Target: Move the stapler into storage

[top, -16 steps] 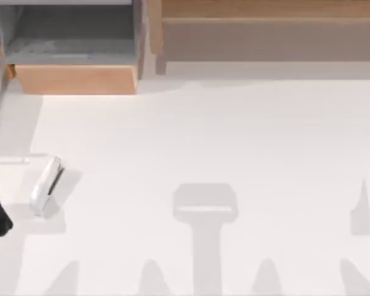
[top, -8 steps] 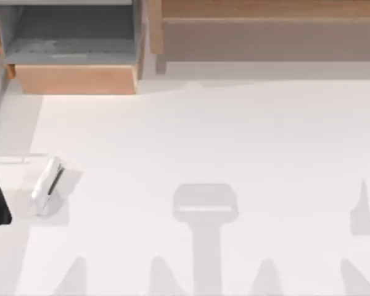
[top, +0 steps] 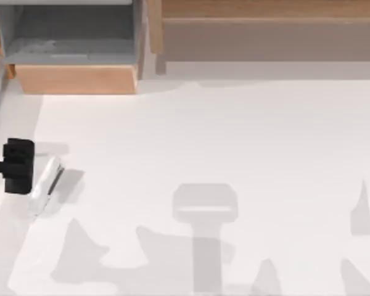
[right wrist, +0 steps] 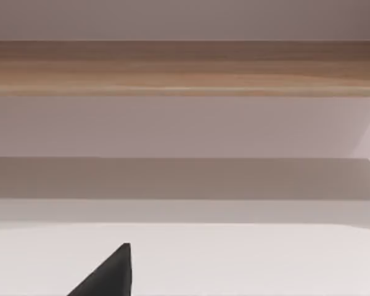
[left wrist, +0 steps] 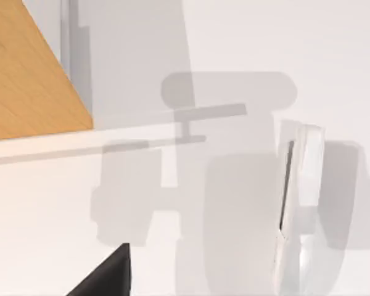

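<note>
At the counter's [top: 246,135] left edge, my left end effector [top: 18,166] hung just beside the flat-lying stapler [top: 45,185], not yet lined up to grasp it, grip state impossible to tell, the open storage [top: 74,79] drawer waiting well behind.

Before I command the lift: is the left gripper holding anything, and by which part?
Nothing is held. The left gripper sits beside the stapler, which lies on the table, ungripped.
</note>
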### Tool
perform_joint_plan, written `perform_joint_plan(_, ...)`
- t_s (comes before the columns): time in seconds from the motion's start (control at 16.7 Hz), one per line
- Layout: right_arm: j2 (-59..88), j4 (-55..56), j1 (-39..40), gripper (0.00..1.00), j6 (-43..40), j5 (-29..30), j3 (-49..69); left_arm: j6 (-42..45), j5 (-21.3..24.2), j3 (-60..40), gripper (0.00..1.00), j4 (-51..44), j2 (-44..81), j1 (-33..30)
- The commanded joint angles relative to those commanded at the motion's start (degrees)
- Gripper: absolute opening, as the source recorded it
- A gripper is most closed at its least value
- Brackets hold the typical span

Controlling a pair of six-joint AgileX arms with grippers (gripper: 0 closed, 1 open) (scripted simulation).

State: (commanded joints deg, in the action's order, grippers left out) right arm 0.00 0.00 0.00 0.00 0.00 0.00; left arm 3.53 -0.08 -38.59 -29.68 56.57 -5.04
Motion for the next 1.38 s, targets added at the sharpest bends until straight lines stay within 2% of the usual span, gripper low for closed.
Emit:
perform_joint_plan(0.36,0.0,0.0,0.0,1.00,0.0,0.0,0.0,2.0,-0.1,-20.5,1.00,-16.1,30.0,-2.7)
perform_joint_plan(0.66,0.0,0.0,0.0,1.00,0.0,0.0,0.0,3.1,-0.1,-32.2,1.00,-24.6,46.7,-4.2)
perform_joint_plan(1.14,0.0,0.0,0.0,1.00,0.0,0.0,0.0,3.3,-0.1,-35.3,1.00,-26.7,50.7,-4.4)
perform_joint_plan(1.38,0.0,0.0,0.0,1.00,0.0,0.0,0.0,3.5,-0.1,-32.7,1.00,-22.3,52.6,-4.5)
